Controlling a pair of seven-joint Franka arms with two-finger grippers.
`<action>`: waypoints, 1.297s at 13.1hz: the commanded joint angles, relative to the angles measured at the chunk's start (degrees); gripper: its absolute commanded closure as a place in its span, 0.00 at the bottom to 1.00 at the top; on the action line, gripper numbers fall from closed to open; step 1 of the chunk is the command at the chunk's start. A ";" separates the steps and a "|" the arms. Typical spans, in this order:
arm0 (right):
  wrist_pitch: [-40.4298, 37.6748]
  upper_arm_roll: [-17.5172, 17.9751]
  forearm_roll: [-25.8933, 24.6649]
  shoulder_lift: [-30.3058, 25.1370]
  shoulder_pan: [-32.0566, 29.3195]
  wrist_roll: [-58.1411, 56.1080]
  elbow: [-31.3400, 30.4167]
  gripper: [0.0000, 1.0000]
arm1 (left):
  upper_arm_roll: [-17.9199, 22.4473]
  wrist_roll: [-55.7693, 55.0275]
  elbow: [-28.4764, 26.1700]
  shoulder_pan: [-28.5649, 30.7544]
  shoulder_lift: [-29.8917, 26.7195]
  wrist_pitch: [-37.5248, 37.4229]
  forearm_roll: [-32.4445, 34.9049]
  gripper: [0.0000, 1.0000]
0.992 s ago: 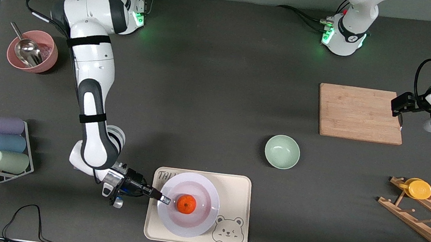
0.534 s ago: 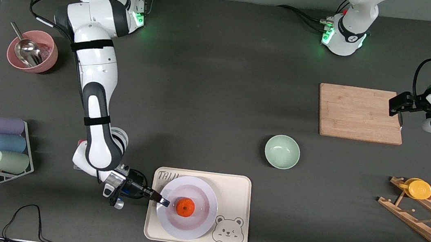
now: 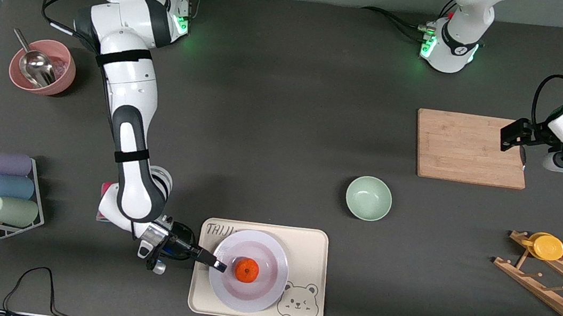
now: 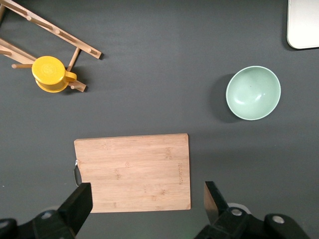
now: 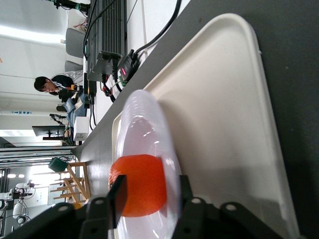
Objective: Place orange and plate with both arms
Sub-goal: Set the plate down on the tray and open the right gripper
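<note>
The orange (image 3: 246, 270) lies in the middle of the pale lavender plate (image 3: 265, 290), which rests on the cream bear tray (image 3: 311, 247). My right gripper (image 3: 217, 264) is opening at the plate's rim at the side toward the right arm's end. In the right wrist view its fingers (image 5: 117, 196) stand either side of the rim of the plate (image 5: 144, 134), with the orange (image 5: 142, 184) just past them. My left gripper (image 3: 514, 137) is open and empty, hanging over the wooden cutting board (image 3: 468, 147); its own view shows the board (image 4: 132, 169) between open fingers (image 4: 79, 201).
A mint-green bowl (image 3: 368, 197) sits between tray and board. A wooden rack with a yellow mug (image 3: 547, 246) is at the left arm's end. A pink bowl with a scoop (image 3: 42, 66) and a cup rack (image 3: 4, 188) are at the right arm's end.
The plate with the orange came down onto the tray, then shifted slightly toward the left arm's end together with my right gripper. The left gripper drifted a little over the board.
</note>
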 commanded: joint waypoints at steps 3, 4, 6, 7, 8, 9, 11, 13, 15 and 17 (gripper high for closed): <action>0.57 -0.41 -9.39 -5.80 -1.18 5.01 -3.06 0.00 | 0.57 0.86 0.36 0.19 -0.40 -0.17 -0.92 0.00; 0.49 -0.59 -13.08 -8.00 -1.36 5.20 -5.00 0.00 | 0.66 0.95 0.28 0.37 -0.40 -0.43 -0.92 0.00; -0.30 -1.72 -20.29 -12.92 -1.80 5.90 -9.92 0.00 | 0.66 0.95 0.28 0.37 -0.40 -0.61 -0.92 0.00; -1.09 -2.43 -24.67 -15.56 -1.80 7.03 -12.64 0.00 | 0.66 0.95 0.28 0.37 -0.40 -0.53 -0.92 0.00; -1.62 -3.31 -30.37 -18.54 -1.54 7.65 -15.36 0.00 | 0.66 0.95 0.28 0.46 -0.40 -0.52 -0.92 0.00; -2.58 -3.75 -36.26 -21.79 -1.45 7.66 -18.35 0.00 | 0.66 0.95 0.28 0.46 -0.40 -0.52 -0.92 0.00; -5.56 -6.29 -46.03 -27.42 -0.76 7.75 -22.84 0.00 | 0.75 0.95 0.19 0.46 -0.40 -0.52 -0.92 0.00; -10.74 -11.11 -57.27 -32.17 2.13 10.28 -24.27 0.00 | 0.75 0.95 0.19 0.46 -0.40 -0.52 -0.92 0.00; -15.23 -15.16 -67.65 -36.57 5.12 11.79 -24.36 0.00 | 0.84 0.95 0.10 0.55 -0.40 -0.61 -0.92 0.00; -22.24 -18.77 -70.94 -41.40 8.11 15.54 -24.18 0.00 | 0.84 0.86 0.10 0.55 -0.49 -0.87 -0.92 0.00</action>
